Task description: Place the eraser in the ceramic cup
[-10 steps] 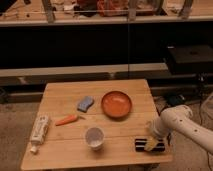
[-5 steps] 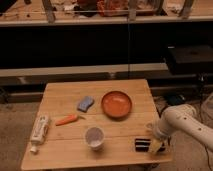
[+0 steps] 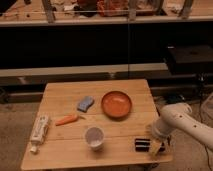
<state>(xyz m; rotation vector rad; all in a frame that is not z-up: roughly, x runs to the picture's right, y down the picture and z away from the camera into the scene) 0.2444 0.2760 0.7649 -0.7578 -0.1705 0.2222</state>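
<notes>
**A:** What do we see changed across the table in the last second?

**B:** Very little. From the left, the white tube (image 3: pixel 39 131), the carrot (image 3: pixel 66 119) and the blue-grey sponge (image 3: pixel 85 103) lie where they were. The ceramic cup (image 3: pixel 94 137) stands upright near the front edge with nothing in it, and the orange-red bowl (image 3: pixel 116 104) sits behind it and to its right. The eraser (image 3: pixel 142 145) is flat on the wooden table (image 3: pixel 60 92) at the front right, in the same spot. Only the white arm (image 3: pixel 176 119) has shifted a touch, and the gripper (image 3: pixel 156 147) has stayed low over the eraser.

**A:** So what do we make of that for the task?

**B:** We judge that nothing is lifted yet. The pick is still being set up, and the carry to the cup lies ahead.

**A:** Is the gripper holding anything?

**B:** We cannot tell whether it is open or closed, because it blurs into the table edge.

**A:** And where is the eraser relative to it?

**B:** Just beneath it. The cup stands further left, apart from the eraser, with bare wood between them.
</notes>
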